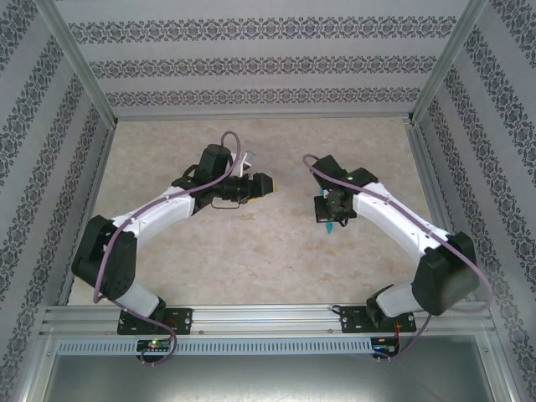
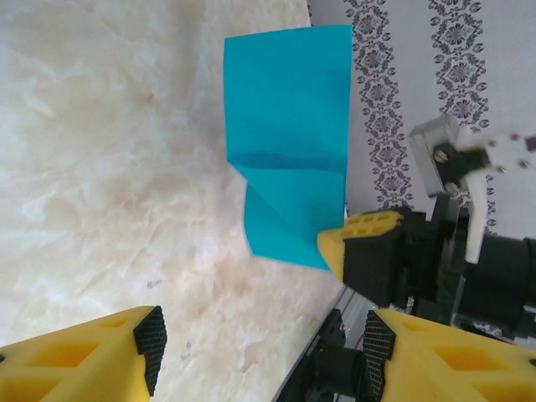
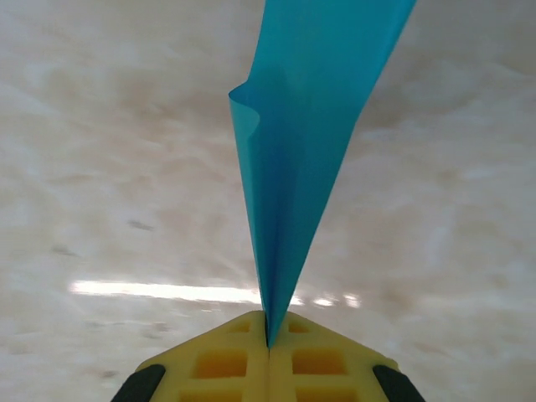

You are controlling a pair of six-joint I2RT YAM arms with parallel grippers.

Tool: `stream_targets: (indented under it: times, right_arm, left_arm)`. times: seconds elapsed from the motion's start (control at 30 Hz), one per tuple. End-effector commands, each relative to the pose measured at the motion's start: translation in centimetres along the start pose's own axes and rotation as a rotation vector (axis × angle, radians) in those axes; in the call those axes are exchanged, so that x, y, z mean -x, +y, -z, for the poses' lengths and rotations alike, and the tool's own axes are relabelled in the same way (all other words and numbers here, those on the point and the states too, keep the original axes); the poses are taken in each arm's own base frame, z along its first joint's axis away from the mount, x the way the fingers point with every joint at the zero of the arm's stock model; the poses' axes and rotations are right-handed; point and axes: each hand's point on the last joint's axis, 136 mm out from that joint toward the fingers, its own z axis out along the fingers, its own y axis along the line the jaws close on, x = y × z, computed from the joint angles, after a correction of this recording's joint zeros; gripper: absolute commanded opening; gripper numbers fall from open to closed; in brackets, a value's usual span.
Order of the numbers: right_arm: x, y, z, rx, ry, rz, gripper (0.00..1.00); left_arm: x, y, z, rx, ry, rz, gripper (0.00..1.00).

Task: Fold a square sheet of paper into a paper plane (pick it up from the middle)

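Between the two arms, above the surface (image 1: 276, 260), the sheet (image 2: 289, 126) is carried clear of the top; it is folded double, with one crease across it in the left wrist view and a slight curl on one layer in the right wrist view.

Right fingers (image 3: 280, 343): closed, pinching the sheet at one end; the sheet's long axis runs straight out from those fingertips, and its far end is free.

Left fingers (image 2: 444, 356): spread apart, gripping nothing; the sheet lies ahead of the gap between them, not within it, and no part of it touches them; the right fingers' pinch point sits just ahead of the left fingers' right-hand tip.

Judgement: the right arm has the sheet; the left arm is the free one and is close by, so any second grip falls to it; it would have to advance along its own line to bring the free end between its fingertips.

Markings: the sheet is plain turquoise, unmarked; no brand, label or readable writing anywhere; the walls (image 1: 251, 50) bear a repeating ornamental pattern, not text.
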Motion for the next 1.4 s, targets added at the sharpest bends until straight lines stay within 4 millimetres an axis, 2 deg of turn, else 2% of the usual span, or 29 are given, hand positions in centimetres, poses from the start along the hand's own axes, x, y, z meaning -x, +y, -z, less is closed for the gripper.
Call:
stream_targets:
  times: [0.0,0.17,0.37,0.5,0.6,0.67,0.8,0.93,1.07,1.17,1.37]
  right_arm:
    - [-0.3,-3.1,0.6,-0.295,0.030,0.124,0.00]
    - [-0.7,0.0,-2.0,-0.339,0.113,0.199,0.00]
    - [-1.4,6.1,-4.9,-0.175,0.154,0.220,0.05]
    - [-2.1,9.4,-6.8,-0.088,0.206,0.231,0.13]
    - [-2.1,11.4,-7.2,-0.032,0.202,0.226,0.16]
    - [-2.0,12.1,-7.4,-0.008,0.203,0.220,0.25]
    - [-1.9,13.4,-7.6,0.073,0.202,0.198,0.32]
    - [-1.4,14.8,-6.7,0.216,0.172,0.147,0.38]
    - [-0.1,14.6,-4.7,0.366,0.105,0.073,0.44]
    - [0.5,12.6,-3.8,0.408,0.078,0.018,0.44]
    - [0.4,7.9,-3.0,0.435,0.047,-0.075,0.45]
  left_arm:
    - [-2.9,2.6,1.0,0.072,0.036,0.052,0.68]
    - [-5.8,4.0,3.0,0.104,0.004,0.096,0.69]
    - [-8.8,4.6,4.9,0.096,-0.003,0.126,0.70]
    - [-9.7,4.6,6.1,0.099,-0.028,0.114,0.76]
    - [-10.1,4.5,6.4,0.104,-0.019,0.104,0.77]
    - [-10.3,4.7,6.5,0.107,-0.016,0.100,0.77]
    - [-10.6,5.0,6.3,0.111,-0.001,0.099,0.80]
    - [-10.4,4.8,6.0,0.102,0.010,0.085,0.80]
    - [-9.8,4.8,5.2,0.096,0.029,0.084,0.79]
    - [-8.7,4.6,4.3,0.092,0.031,0.078,0.78]
    - [-6.6,3.5,1.8,0.113,0.034,0.007,0.72]
